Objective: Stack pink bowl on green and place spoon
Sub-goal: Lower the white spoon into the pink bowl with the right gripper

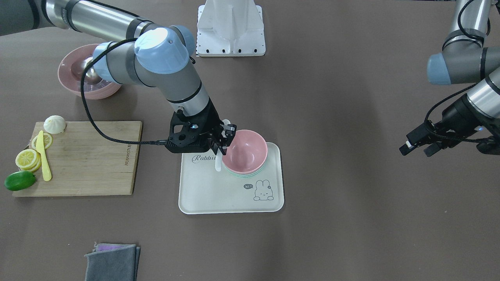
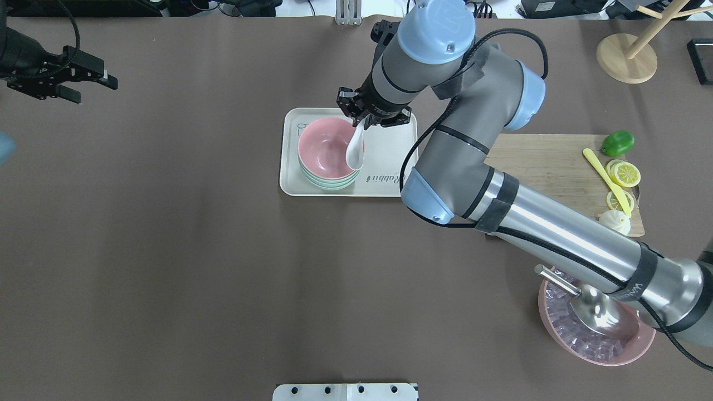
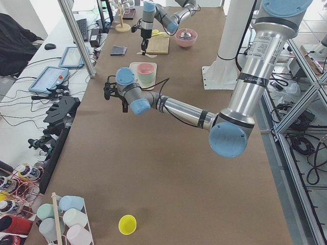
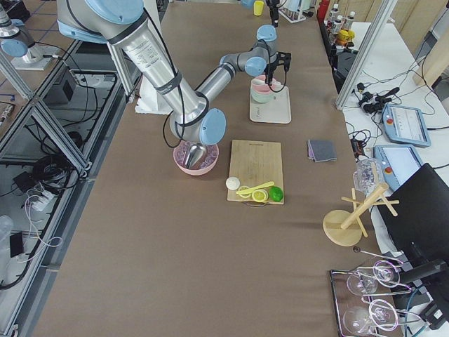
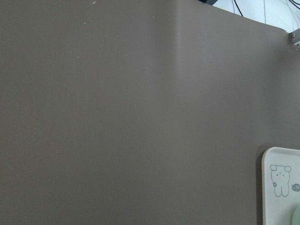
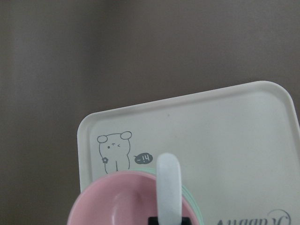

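Brown table, tray: right end effector downward, tight around spoon over pink bowl.

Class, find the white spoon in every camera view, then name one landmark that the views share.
Front-facing: spoon at centre, left of the pink bowl.
Overhead: spoon at upper centre, over the bowl's right rim.
Exterior left: too small to tell.
Exterior right: too small to tell.
Left wrist: not in it.
Right wrist: spoon at bottom centre.
Landmark: rabbit tray.
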Action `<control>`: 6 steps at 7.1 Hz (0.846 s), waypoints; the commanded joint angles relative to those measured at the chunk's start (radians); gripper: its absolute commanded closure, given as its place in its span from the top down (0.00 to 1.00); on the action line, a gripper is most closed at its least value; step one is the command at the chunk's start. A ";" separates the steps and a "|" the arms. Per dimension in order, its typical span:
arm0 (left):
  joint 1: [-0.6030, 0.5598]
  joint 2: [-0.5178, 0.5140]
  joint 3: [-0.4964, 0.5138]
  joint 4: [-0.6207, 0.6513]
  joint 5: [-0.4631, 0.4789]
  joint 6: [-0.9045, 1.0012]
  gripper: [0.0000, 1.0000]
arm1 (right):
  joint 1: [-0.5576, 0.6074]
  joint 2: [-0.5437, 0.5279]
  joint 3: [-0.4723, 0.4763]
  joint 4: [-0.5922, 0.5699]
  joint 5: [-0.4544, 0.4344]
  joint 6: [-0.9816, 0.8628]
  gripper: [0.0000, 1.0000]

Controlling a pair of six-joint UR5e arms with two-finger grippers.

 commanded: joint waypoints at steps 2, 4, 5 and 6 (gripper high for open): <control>0.002 0.008 0.004 -0.002 0.002 0.001 0.98 | -0.020 0.046 -0.061 0.047 -0.038 0.024 0.00; 0.002 0.008 0.004 -0.002 0.002 0.001 0.98 | -0.020 0.046 -0.058 0.055 -0.037 0.023 0.00; 0.002 0.005 0.002 -0.002 0.002 0.001 0.97 | -0.020 0.036 -0.067 0.131 -0.038 0.002 0.84; 0.002 0.005 0.004 -0.002 0.002 0.001 0.98 | -0.020 0.036 -0.070 0.150 -0.040 -0.005 1.00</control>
